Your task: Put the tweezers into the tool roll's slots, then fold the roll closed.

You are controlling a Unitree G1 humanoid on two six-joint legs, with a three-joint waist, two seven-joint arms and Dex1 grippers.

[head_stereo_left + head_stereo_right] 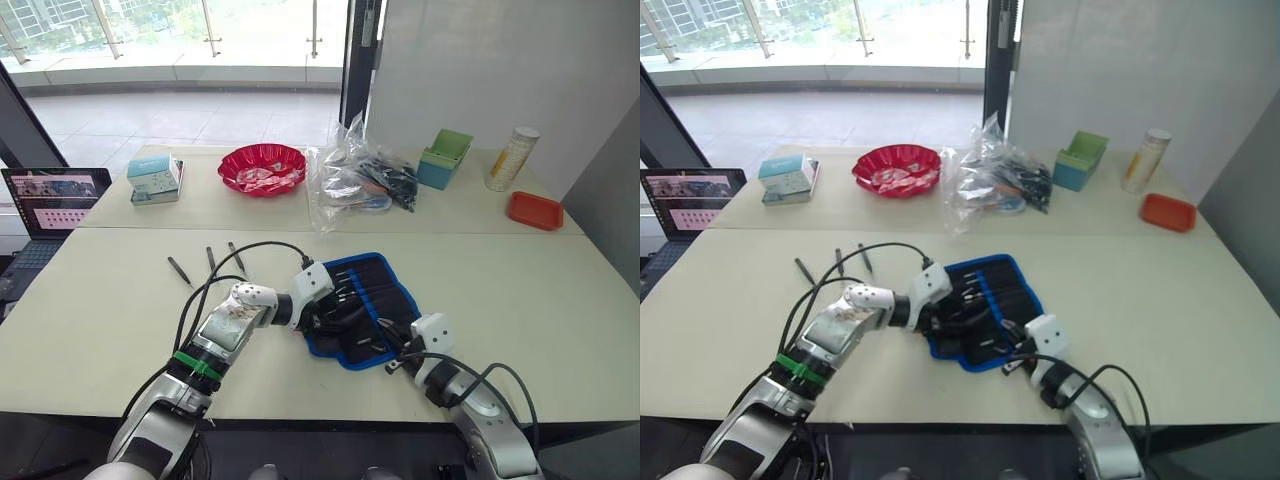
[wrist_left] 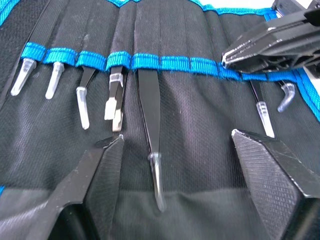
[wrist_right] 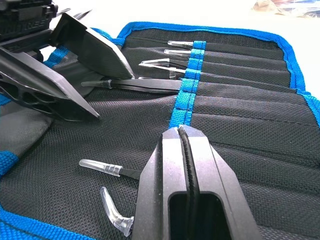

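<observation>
The left gripper (image 2: pixel 175 165), fingers spread, straddles a half-inserted tweezer (image 2: pixel 150 115) whose long axis runs straight ahead into the tool roll's (image 1: pixel 385 285) slot.

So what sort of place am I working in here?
Probably an office or lab workspace by big windows: plain white tables, an open laptop at the left edge, glass with a railing behind, and tools about, a clear plastic bag of tools and the open tool roll.
</observation>
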